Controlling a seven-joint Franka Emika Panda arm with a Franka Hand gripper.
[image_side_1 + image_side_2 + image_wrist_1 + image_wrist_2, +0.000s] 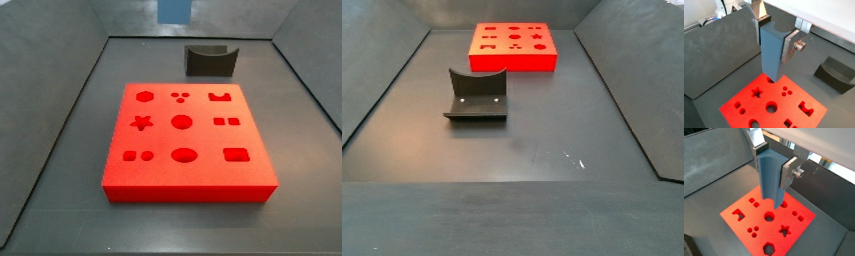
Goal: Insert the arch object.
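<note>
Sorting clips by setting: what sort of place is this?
Likely a robot test cell or simulation: a grey walled floor, a red board with shaped holes, a fixture, and the tool above, gripping a blue piece.

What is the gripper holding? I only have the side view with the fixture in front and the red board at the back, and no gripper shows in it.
Observer: The gripper is shut on a blue piece, a tall block held upright between the fingers.
Operator: Where is it over the board?
Observer: In both wrist views it hangs above the red board, its lower end over the board's edge region near a corner; it partly hides a hole there.
Operator: Is the arch hole free?
Observer: Yes, the arch-shaped hole in a side view is empty, at the board's corner nearest the fixture.
</note>
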